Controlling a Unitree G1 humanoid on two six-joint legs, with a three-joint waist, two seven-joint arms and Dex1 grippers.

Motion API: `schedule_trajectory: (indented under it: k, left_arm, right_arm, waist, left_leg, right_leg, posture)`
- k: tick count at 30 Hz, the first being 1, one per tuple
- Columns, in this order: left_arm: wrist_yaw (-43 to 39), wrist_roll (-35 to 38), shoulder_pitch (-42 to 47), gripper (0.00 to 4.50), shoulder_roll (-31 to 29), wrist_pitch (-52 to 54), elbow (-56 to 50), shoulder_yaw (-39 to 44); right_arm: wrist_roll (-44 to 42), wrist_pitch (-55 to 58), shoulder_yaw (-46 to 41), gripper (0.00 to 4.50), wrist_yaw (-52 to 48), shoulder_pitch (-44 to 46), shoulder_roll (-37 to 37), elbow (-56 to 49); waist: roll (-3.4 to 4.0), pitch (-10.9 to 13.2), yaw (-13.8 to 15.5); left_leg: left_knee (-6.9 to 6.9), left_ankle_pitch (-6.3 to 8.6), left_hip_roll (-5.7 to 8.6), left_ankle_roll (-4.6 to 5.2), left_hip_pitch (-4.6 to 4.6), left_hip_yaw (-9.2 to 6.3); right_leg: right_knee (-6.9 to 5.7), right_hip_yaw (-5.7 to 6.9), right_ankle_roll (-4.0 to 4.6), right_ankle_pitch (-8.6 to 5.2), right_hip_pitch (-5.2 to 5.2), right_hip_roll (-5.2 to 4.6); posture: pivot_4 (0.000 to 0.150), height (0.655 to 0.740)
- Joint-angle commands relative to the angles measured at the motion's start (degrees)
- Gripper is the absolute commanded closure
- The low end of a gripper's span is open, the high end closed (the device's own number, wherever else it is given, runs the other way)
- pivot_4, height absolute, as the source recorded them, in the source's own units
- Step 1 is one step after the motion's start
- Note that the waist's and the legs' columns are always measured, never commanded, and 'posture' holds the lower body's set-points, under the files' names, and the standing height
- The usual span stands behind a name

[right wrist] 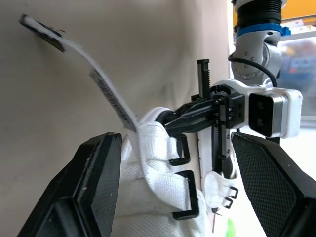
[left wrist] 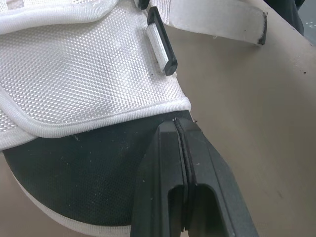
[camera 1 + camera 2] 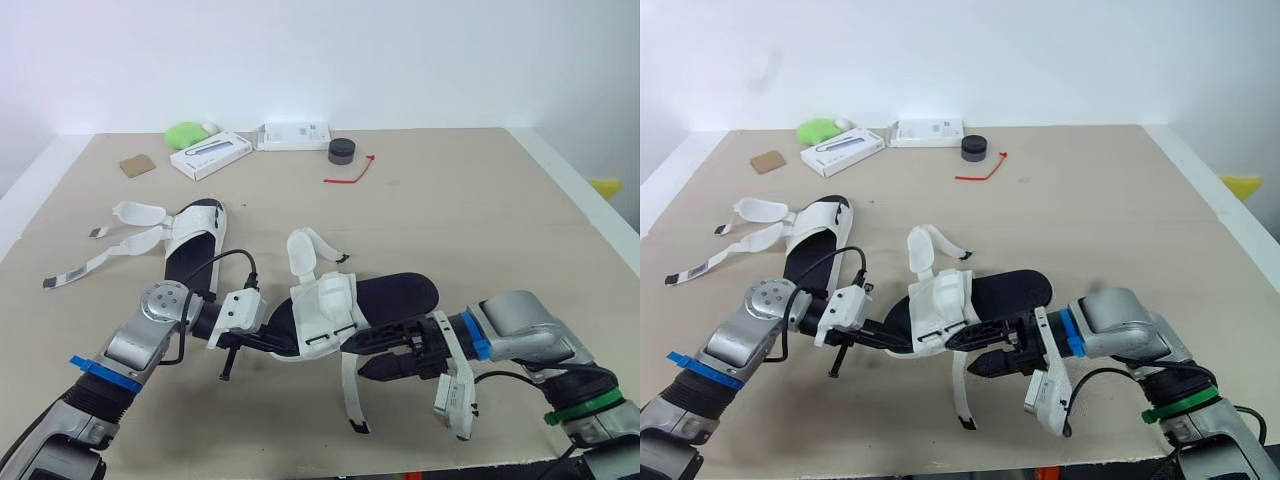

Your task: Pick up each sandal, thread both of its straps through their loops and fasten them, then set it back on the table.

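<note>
**Near sandal** (image 3: 395,295). Lies on the table (image 3: 470,220), middle of the near side, between the two grippers.
- Footbed: black and matt, with a white rim.
- Upper (image 3: 325,310): white woven mesh, padded, piped along the hem.
- Loops (image 1: 183,154): two black rectangular plastic loops on the side of the upper, one empty, the other with a strap run through it.
- Loose strap (image 3: 350,395): runs out toward the near edge and ends in a dark tab.
- Second strap (image 3: 303,250): stands curled behind the upper.
- One strap is threaded, but neither is fastened.

**Handling (judged).**
- The sandal is probably light, and the sole springy but likely to keep its shape.
- The straps look limp and likely to flop once let go.
- The mesh should give a fair grip, while the loops look small and slick.
- Best hold: one gripper on the sole edge, the other on a strap just behind its tab.

**Left gripper** (image 2: 176,126). Fingers are pressed together with no gap, and the tips rest on the footbed at the hem of the upper.

**Right gripper** (image 3: 356,357). Fingers are spread wide and hold nothing. It faces the loop side of the upper.

**Far sandal** (image 3: 195,245). Same make, well apart to the left, with its straps (image 3: 110,255) splayed open on the table.

**Sundries, far side of the table.**
- Two white boxes (image 3: 210,155)
- Black puck (image 3: 342,150)
- Red tie (image 3: 350,175)
- Green lump (image 3: 185,132)
- Cardboard scrap (image 3: 137,165)
</note>
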State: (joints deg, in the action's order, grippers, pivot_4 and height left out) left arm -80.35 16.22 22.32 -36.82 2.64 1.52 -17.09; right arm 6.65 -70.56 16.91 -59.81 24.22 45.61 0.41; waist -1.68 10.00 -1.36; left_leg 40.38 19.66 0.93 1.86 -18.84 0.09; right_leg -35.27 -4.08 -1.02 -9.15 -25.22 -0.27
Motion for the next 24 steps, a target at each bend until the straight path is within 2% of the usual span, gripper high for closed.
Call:
schedule_trajectory:
  k: [1, 11, 24]
  left_arm:
    - [-0.2, -1.5, -1.1, 4.50, -0.6, 0.6, 0.4, -0.8]
    - [0.2, -1.5, -1.0, 4.50, -0.6, 1.0, 0.4, -0.6]
    - [0.2, -1.5, -0.8, 4.50, -0.6, 1.5, 0.2, -0.5]
  right_arm:
    - [0.4, 0.5, 1.9, 0.68, 2.0, 1.5, 1.2, -0.5]
    - [-2.1, 6.7, 11.2, 0.68, -0.8, 5.7, 5.5, -1.4]
    - [-4.0, 7.5, 14.0, 0.68, -2.3, 7.9, 6.8, -0.9]
  waist:
    - [0.00, 0.0, 0.0]
    - [0.00, 0.0, 0.0]
    - [0.00, 0.0, 0.0]
  left_leg:
    - [0.00, 0.00, 0.00, 0.00, 0.00, 0.01]
    - [0.00, 0.01, 0.00, 0.02, 0.02, 0.04]
    - [0.00, 0.01, -0.01, 0.03, 0.02, 0.05]
  right_leg:
    - [0.00, -0.01, 0.00, 0.00, 0.00, 0.00]
    - [0.00, -0.03, 0.01, -0.01, 0.00, 0.01]
    - [0.00, -0.04, 0.00, 0.00, -0.01, 0.00]
  posture:
    - [0.150, 0.7400]
    - [0.150, 0.7400]
    - [0.150, 0.7400]
